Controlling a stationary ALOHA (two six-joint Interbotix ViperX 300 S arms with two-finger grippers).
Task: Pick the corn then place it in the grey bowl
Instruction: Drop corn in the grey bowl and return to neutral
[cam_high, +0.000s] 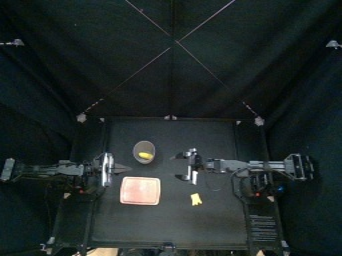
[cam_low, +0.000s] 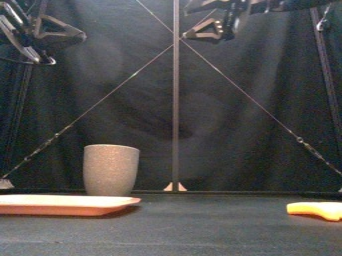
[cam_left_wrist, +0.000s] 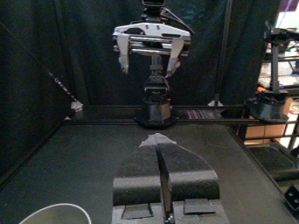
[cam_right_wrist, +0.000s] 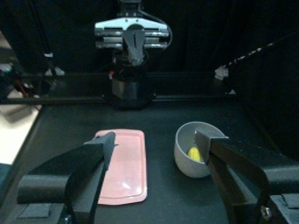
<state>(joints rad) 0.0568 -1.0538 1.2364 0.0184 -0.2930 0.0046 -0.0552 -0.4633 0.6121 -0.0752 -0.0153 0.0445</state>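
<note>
Plainly, the tall grey speckled cup (cam_low: 111, 170) was not empty: a small yellow toy (cam_right_wrist: 194, 156), which I took for the corn, lay inside it against the wall. It was too small for me to tell its long axis. Seen from above, with twelve o'clock toward the back curtain, the cup stood at about ten o'clock from the right claw (cam_right_wrist: 156, 137), near but apart and lower down. That arm was the farther of the two from the cup. The right claw's jaws were spread wide and held nothing. The left claw (cam_left_wrist: 162, 150) hung at about eight o'clock from the cup, its jaws pressed together with nothing between them. Both claws were raised well above the black table (cam_high: 160, 225).

The flat pink tray (cam_right_wrist: 122, 166) lay at about six o'clock from the cup, just beside it, and carried nothing. A second toy, yellow-orange and flat (cam_low: 314, 209), lay on the table at about six o'clock from the right claw, its length running roughly from nine to three. I could not tell what food it was. If the toy in the cup was the corn, the placing looked done, and the coming move called only for clearing away upward.
</note>
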